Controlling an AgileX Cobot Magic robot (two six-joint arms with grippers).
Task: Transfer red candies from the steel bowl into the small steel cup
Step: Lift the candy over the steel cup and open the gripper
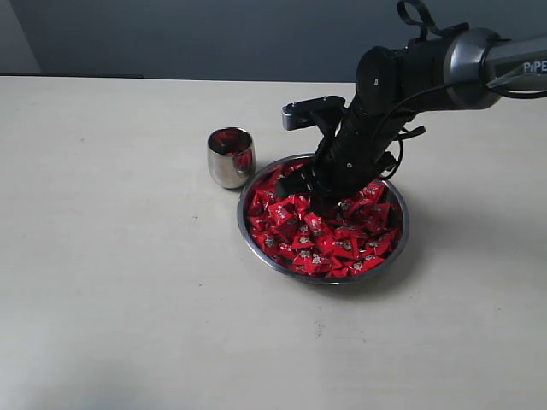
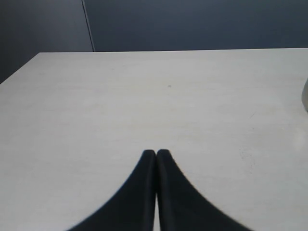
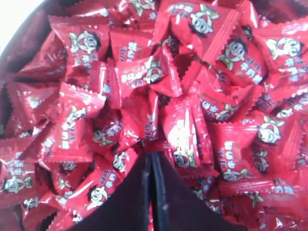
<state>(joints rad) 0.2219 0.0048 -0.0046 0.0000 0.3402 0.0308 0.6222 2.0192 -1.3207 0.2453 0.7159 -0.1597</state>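
exterior view: the steel bowl (image 1: 244,226) sits right of centre on the worktop (image 1: 128,290), heaped with red candies (image 1: 329,235). the small steel cup (image 1: 231,161) stands upright just beside the bowl's far-left rim. its inside shows red, but whether that is contents or reflection cannot be told. the right fingers (image 1: 309,202) reach down into the candies near the middle of the heap.

right wrist view: the right fingers (image 3: 150,160) are pressed together, tips against the wrappers. whether a wrapper is pinched between them cannot be told.

left wrist view: the left fingers (image 2: 153,159) are clenched on nothing, above bare worktop.
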